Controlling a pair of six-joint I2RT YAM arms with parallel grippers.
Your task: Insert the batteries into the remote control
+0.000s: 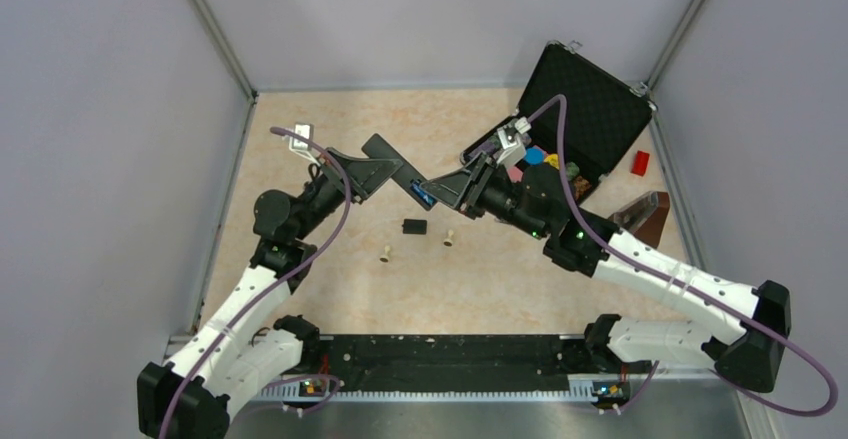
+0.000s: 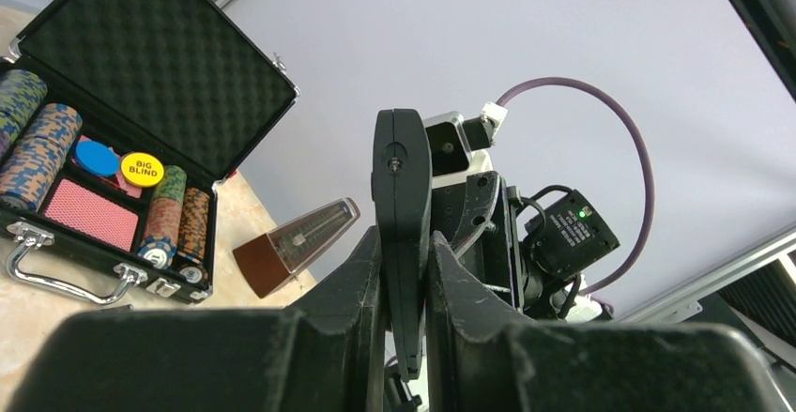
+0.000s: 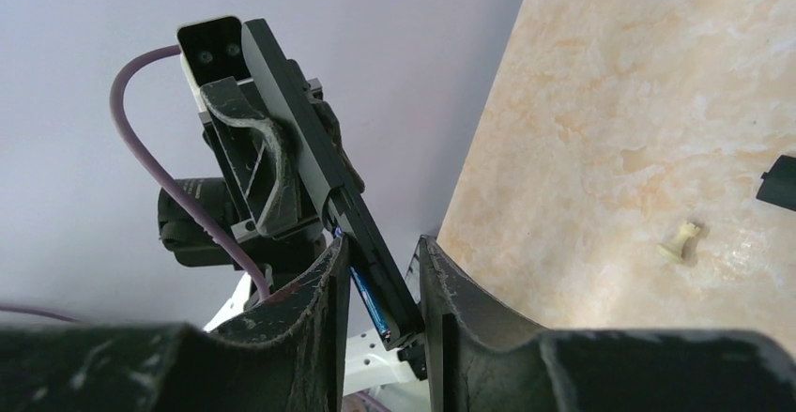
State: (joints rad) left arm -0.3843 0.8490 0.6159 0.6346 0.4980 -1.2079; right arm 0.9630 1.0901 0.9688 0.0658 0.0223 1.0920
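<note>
The remote control (image 1: 392, 172) is a slim black bar held in the air over the table's middle, with my left gripper (image 1: 372, 176) shut on its middle. In the left wrist view the remote control (image 2: 402, 196) stands edge-on between my left gripper's (image 2: 405, 271) fingers. A blue battery (image 3: 366, 301) lies in the open bay at the remote control's (image 3: 305, 140) near end. My right gripper (image 3: 385, 243) straddles that end, one finger against the battery side, the other against the remote's back. From above, the batteries (image 1: 422, 197) show blue at my right gripper (image 1: 437, 192). The black back cover (image 1: 414, 226) lies on the table.
Two beige pegs (image 1: 384, 255) (image 1: 449, 240) lie near the cover. An open black chip case (image 1: 590, 109) sits at the back right, with a red block (image 1: 640, 162) and a brown metronome (image 1: 645, 214) beside it. Grey walls enclose the table.
</note>
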